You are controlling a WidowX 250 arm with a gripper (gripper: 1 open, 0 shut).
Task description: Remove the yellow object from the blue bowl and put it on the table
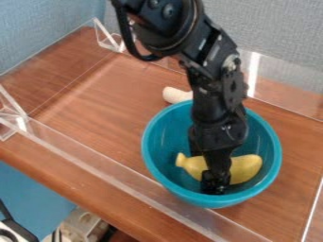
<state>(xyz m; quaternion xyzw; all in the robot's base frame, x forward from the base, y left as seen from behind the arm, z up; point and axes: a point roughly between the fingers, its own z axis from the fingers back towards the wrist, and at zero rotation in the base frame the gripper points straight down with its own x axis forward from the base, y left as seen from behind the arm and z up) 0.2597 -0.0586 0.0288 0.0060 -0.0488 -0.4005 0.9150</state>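
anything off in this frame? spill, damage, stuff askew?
Nothing stands out. The yellow banana lies inside the blue bowl, which sits upright on the table. The open gripper is down in the bowl. No spill or damage visible.

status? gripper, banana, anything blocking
Gripper open, down inside the bowl, straddling the banana. Banana not lifted, lying in the bowl. Nothing blocking; mushroom toy behind the bowl.

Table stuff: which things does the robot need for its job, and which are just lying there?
Needed for the job:
- curved yellow toy banana
- round teal-blue plastic bowl
- reddish-brown wooden table
- black gripper, open, down in the bowl

Just lying about:
- small cream-coloured toy behind the bowl
- clear acrylic walls
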